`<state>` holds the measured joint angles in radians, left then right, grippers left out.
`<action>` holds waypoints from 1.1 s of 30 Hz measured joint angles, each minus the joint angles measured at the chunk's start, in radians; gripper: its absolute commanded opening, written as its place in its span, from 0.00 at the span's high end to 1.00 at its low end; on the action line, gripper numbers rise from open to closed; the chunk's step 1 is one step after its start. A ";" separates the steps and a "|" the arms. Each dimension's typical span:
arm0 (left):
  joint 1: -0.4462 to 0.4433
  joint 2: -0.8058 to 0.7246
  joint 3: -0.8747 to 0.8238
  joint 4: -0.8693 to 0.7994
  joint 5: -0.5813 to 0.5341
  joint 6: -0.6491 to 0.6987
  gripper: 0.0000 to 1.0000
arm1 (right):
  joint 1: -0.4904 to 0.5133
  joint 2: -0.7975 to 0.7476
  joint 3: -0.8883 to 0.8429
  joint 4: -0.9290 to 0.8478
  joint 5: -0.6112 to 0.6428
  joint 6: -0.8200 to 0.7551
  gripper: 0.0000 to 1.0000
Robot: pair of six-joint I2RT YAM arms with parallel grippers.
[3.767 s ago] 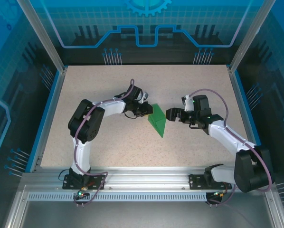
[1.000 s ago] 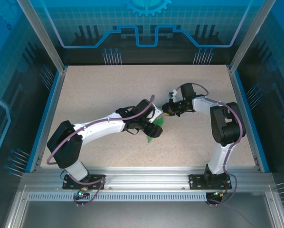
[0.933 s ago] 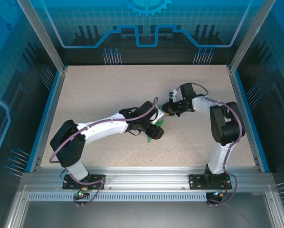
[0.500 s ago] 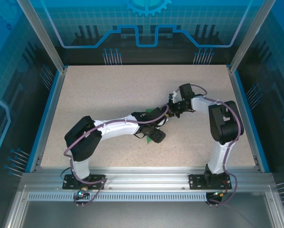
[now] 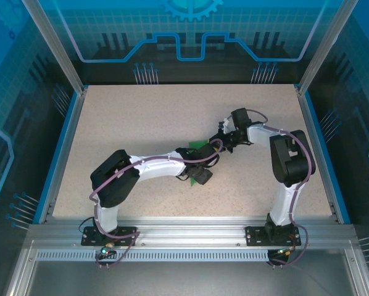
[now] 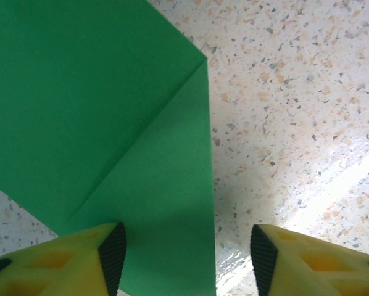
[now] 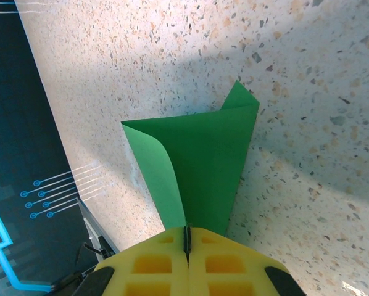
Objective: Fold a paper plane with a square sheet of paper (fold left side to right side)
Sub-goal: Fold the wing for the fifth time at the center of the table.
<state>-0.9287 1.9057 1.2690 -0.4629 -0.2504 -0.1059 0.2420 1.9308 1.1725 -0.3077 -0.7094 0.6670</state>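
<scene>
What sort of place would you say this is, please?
Probably a robotics lab test cell: a left arm and right arm bolted to an aluminium rail, a speckled tabletop, and blue circuit-patterned panels around it.

Top view: folded green paper (image 5: 199,146) mostly hidden under left arm (image 5: 163,165); outline cannot be told.
Left wrist view: paper cut off by top, left and bottom edges.
Right wrist view: paper's near tip hidden between right fingers (image 7: 153,265).

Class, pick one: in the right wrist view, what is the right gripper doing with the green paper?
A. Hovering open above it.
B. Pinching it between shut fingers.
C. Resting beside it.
B: the right gripper has its yellow fingers shut together, with the green paper caught between them.
</scene>
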 measured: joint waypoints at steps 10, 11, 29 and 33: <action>-0.004 0.000 -0.002 0.001 -0.035 -0.001 0.64 | 0.002 0.006 0.002 -0.020 0.003 -0.001 1.00; -0.004 0.000 -0.002 0.001 -0.035 -0.001 0.66 | 0.002 0.006 0.003 -0.023 0.003 -0.001 1.00; 0.010 0.006 -0.003 0.020 0.007 -0.030 0.89 | 0.001 -0.013 0.035 -0.084 0.074 -0.074 0.65; 0.038 0.004 -0.005 0.029 0.064 -0.049 0.89 | -0.001 -0.071 0.035 -0.086 0.105 -0.087 0.49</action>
<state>-0.8909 1.9099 1.2636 -0.4343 -0.1867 -0.1551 0.2413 1.8599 1.2079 -0.3935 -0.6048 0.5797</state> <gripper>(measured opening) 0.112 0.291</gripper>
